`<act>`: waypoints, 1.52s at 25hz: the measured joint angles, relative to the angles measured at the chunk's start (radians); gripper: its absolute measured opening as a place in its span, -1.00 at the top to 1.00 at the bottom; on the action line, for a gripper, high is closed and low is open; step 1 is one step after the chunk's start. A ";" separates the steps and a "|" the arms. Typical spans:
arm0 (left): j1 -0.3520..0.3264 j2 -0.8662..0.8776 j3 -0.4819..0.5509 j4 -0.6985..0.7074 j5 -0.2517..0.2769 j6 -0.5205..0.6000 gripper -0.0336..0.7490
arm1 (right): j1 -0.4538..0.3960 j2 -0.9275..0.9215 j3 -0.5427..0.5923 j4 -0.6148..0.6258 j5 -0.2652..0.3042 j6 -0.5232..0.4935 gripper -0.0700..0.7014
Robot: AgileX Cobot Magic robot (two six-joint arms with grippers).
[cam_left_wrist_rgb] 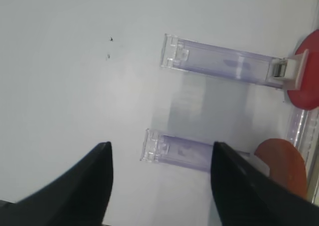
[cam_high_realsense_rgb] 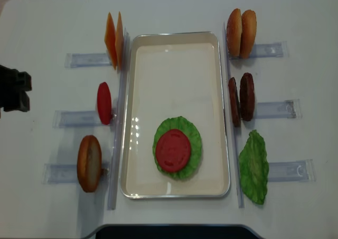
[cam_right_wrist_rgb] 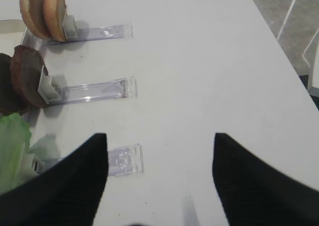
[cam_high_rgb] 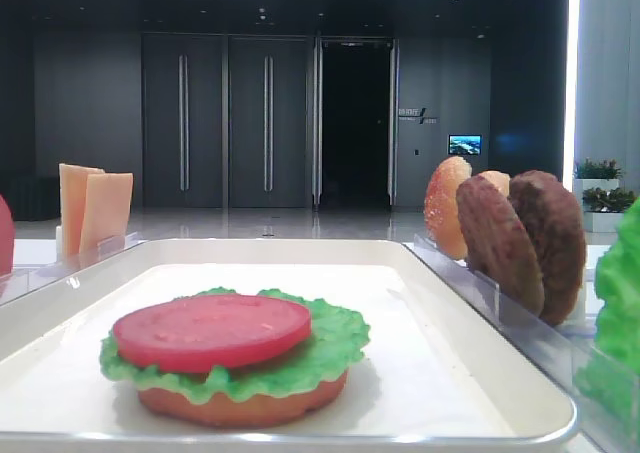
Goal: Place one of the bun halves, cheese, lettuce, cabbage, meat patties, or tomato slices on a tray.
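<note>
Tomato slice [cam_high_realsense_rgb: 172, 150], flat red disc w/ pitted face, lay on ruffled green lettuce [cam_high_realsense_rgb: 195, 142] over a glossy bun half [cam_high_rgb: 243, 405], near front end of tray [cam_high_realsense_rgb: 176, 37]; far half of the white liner was bare. Raised rim ran close to clear racks [cam_high_realsense_rgb: 271, 109] both sides. Rough brown patties [cam_high_realsense_rgb: 240, 100] stood upright on right. Left gripper [cam_left_wrist_rgb: 160, 158] was spread wide, holding nothing, over table w/ racks; right gripper [cam_right_wrist_rgb: 160, 151] likewise gaping, empty.

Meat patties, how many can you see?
2. Both patties stand on edge side by side in the middle rack right of the tray. No others show.
</note>
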 joint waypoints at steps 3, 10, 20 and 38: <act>0.000 -0.063 0.000 -0.019 0.018 0.019 -0.29 | 0.000 0.000 0.000 0.000 0.000 0.000 -0.38; 0.000 -0.222 0.077 -0.052 0.022 0.056 -0.29 | 0.000 0.000 0.000 0.000 0.000 0.000 -0.38; 0.000 -0.445 0.300 -0.056 0.019 0.058 -0.29 | 0.000 0.000 0.000 0.000 0.000 0.000 -0.38; 0.000 -0.811 0.425 -0.076 -0.015 0.099 -0.29 | 0.000 0.000 0.000 0.000 0.000 0.000 -0.38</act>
